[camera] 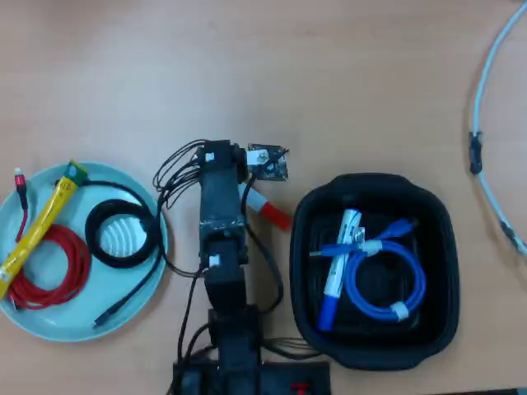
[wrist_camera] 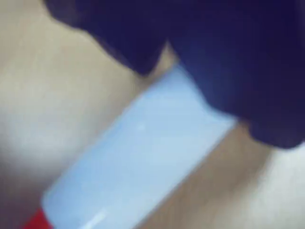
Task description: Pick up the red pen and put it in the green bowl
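Observation:
The red pen lies slantwise on the table: in the overhead view its red cap sticks out to the right of the arm. In the wrist view its white barrel fills the frame, with a sliver of red at the bottom left. My gripper has its dark jaws on both sides of the barrel's far end and is still part open; in the overhead view the gripper sits over the pen. The green bowl is at the left, apart from the pen.
The bowl holds a yellow pen, a red cable and a black cable. A black tray at the right holds a blue-capped marker and a blue cable. A white cable curves at the far right.

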`<control>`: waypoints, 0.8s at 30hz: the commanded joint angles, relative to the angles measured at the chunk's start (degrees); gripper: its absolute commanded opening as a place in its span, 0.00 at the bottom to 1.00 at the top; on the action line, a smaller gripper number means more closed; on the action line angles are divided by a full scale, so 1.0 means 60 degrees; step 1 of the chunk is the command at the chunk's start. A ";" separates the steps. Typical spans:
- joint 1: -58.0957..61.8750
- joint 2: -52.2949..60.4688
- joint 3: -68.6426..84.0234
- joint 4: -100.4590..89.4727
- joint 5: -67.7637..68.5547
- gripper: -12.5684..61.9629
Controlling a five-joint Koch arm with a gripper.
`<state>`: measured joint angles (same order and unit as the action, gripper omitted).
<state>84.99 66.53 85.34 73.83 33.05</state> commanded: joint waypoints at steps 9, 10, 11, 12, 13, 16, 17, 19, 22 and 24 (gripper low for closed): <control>0.0161 0.0015 -0.0132 -0.0278 -0.0088 0.05; 0.0176 0.0015 -0.0117 -0.0278 -0.0088 0.05; 0.0190 0.0015 -0.0117 -0.0278 -0.0088 0.08; 0.0190 0.0015 -0.0103 -0.0278 -0.0088 0.10; 0.0190 0.0015 -0.0103 -0.0278 -0.0088 0.08; 0.0190 0.0015 -0.0117 -0.0278 -0.0088 0.07; 0.0190 0.0015 -0.0117 -0.0264 -0.0088 0.07; 0.0190 0.0029 -0.0132 -0.0264 -0.0073 0.07; 0.0176 0.0088 -0.0176 -0.0146 -0.0044 0.07; 0.0146 0.0088 -0.0205 -0.0132 -0.0044 0.07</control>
<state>85.87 66.53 85.25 71.89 32.70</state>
